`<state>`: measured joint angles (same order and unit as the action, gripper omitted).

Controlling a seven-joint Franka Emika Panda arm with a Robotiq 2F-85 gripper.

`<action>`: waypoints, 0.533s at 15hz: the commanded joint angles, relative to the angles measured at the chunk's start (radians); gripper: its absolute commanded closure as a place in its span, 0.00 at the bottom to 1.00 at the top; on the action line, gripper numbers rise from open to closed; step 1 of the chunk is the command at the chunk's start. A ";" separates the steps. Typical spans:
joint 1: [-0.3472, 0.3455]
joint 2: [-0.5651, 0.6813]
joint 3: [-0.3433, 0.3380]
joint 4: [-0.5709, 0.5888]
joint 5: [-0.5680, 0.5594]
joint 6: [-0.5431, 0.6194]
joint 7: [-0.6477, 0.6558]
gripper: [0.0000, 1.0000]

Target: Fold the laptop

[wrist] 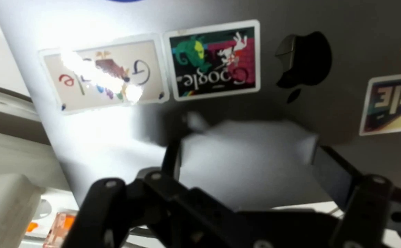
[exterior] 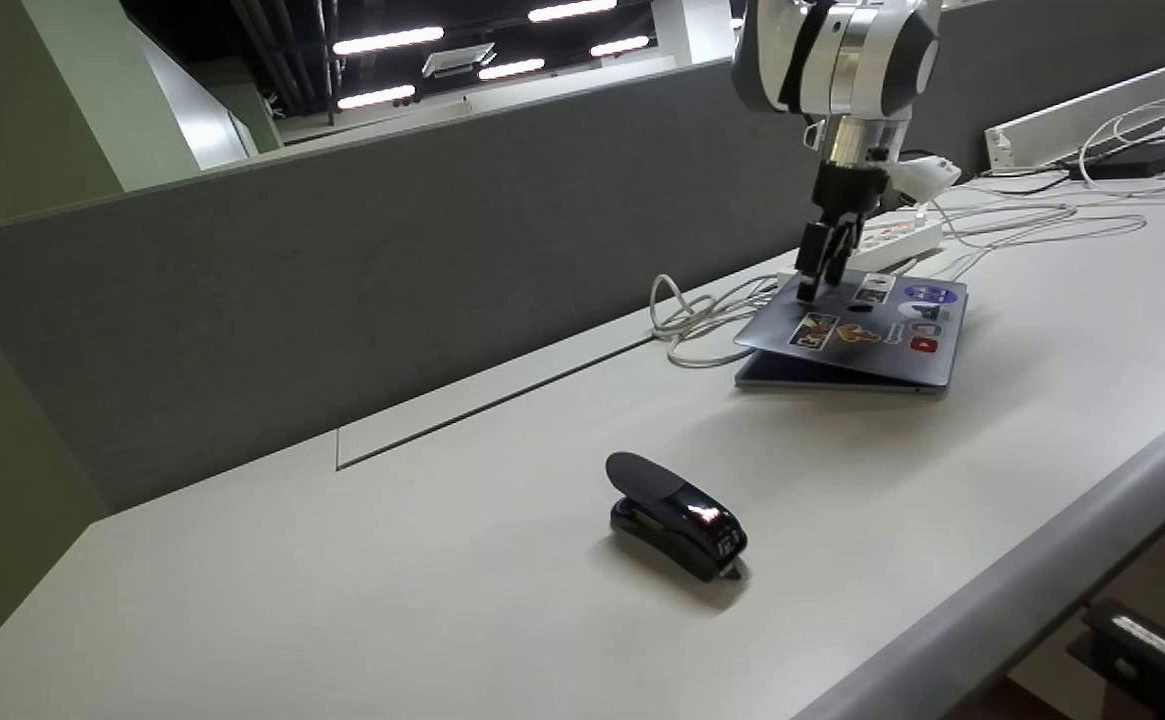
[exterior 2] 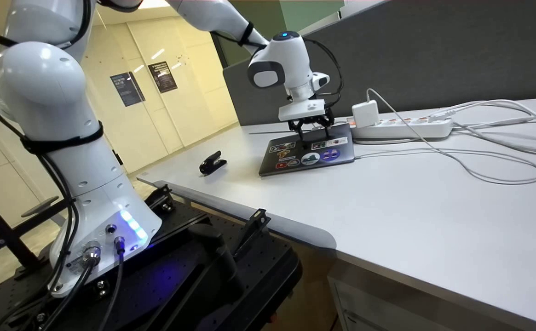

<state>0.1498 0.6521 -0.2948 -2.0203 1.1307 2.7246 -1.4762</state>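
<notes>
Laptop [exterior: 854, 328] right of centre in an exterior view; stickered lid [exterior: 892, 350] slants over base [exterior: 772, 375], dark wedge of gap between. Gripper [wrist: 246, 155] over lid, fingers [wrist: 334, 175] set wide; contact cannot be told. Black stapler [exterior: 677, 520] lower centre, same view. White power strip [exterior 2: 396, 131] right of centre in an exterior view.

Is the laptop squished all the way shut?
No, in an exterior view a dark gap shows between the laptop lid and the laptop base.
</notes>
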 commanded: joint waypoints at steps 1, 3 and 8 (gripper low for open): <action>0.007 -0.006 -0.013 0.025 -0.017 -0.018 0.046 0.00; 0.013 -0.008 -0.015 0.041 -0.022 -0.017 0.058 0.00; -0.025 -0.008 0.049 0.089 -0.171 0.022 0.176 0.00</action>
<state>0.0949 0.6406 -0.2198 -1.9679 0.9921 2.7637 -1.3715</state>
